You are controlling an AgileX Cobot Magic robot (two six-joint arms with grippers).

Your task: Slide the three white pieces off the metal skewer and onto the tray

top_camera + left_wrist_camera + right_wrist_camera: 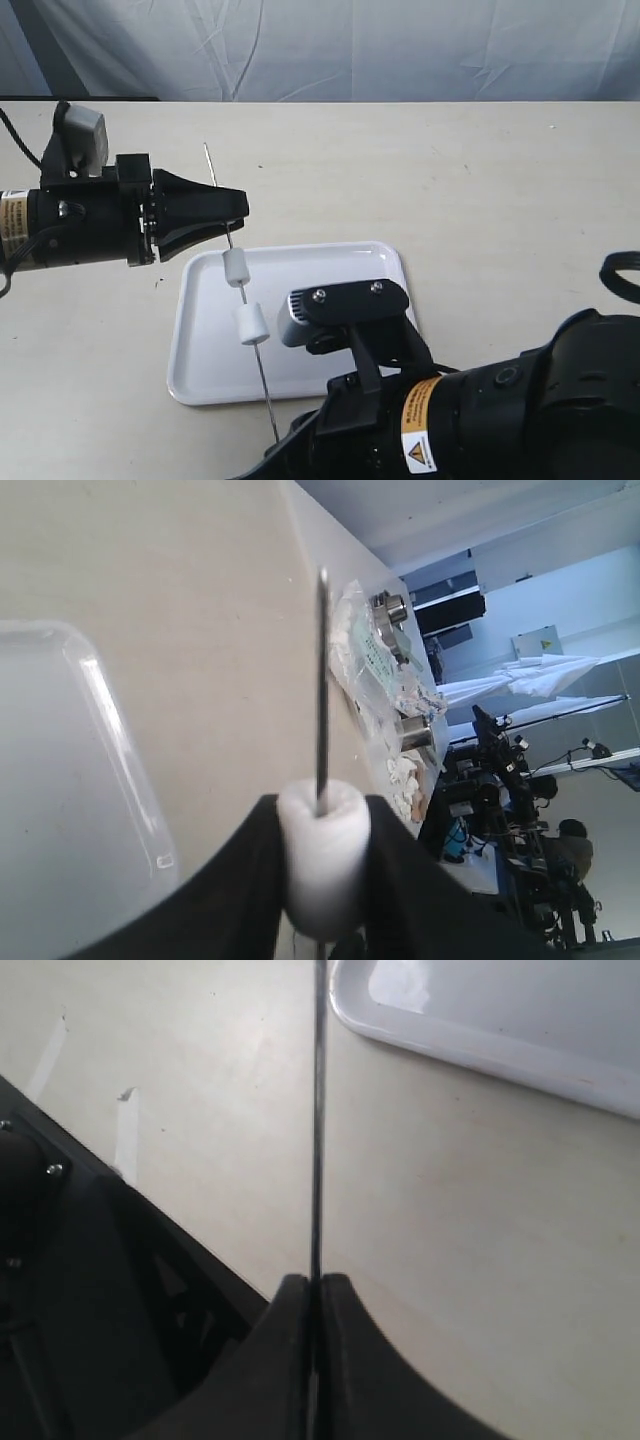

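I am holding the metal skewer [263,375] in both arms. In the exterior view it runs from upper left of centre down to the bottom middle. My right gripper [315,1295] is pinched tight on the bare rod near its lower end, and its wrist view shows the two fingers meeting with only the wire between them. My left gripper [322,865] is closed around the top white piece [322,830], with its black fingers [250,880] pressing in from either side and the skewer's free tip poking out beyond.

The middle white piece [235,267] and the lower white piece [251,324] sit on the rod between the two grippers, apart from each other. They appear over the left part of the tray [340,270], which lies mid-frame on the table [500,180].

I judge the pieces to be soft and nearly weightless, so they will squash rather than resist. I would take each one across its sides, square to the rod, and only lightly. Too hard a pinch would likely clamp the foam onto the wire, and it would drag or tear instead of sliding.

The rod looks smooth and stiff but thin enough to bow, so it is best held on bare metal near an end. With the lower end pinned, I expect the pieces can only leave by the upper tip.
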